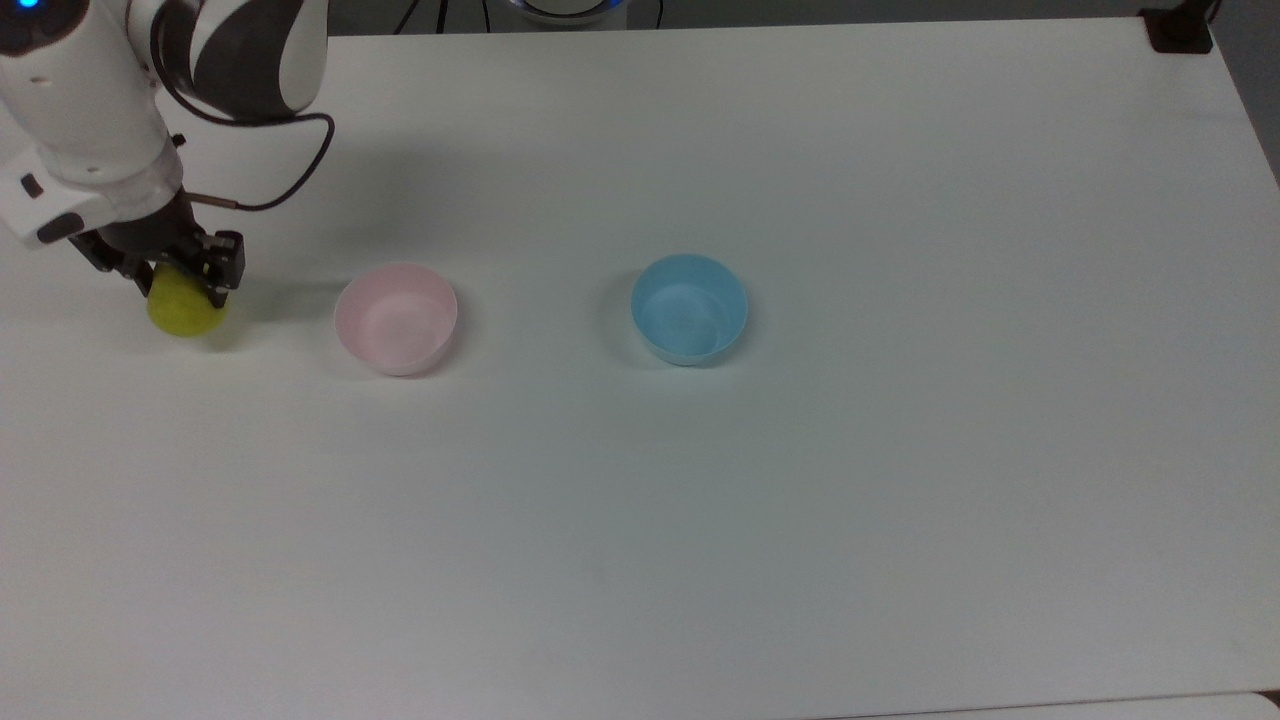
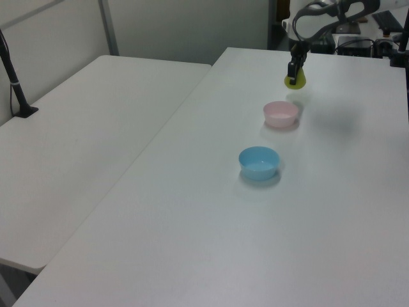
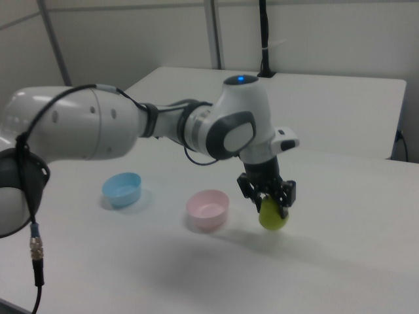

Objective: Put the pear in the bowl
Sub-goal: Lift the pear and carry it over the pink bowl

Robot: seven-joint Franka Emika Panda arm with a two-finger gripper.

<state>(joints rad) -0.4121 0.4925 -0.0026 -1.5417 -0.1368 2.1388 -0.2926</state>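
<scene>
One pear in tool grip

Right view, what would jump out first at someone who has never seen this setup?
The big white arm, whose gripper is shut on a yellow-green pear lifted off the white table. Just to the right view's left of the pear sits a pale pink bowl, with a light blue bowl farther left.

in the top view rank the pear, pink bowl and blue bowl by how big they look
1-2. Pink bowl and blue bowl: alike, no ranking.
3. Pear: smallest, partly hidden by the gripper holding it.
</scene>
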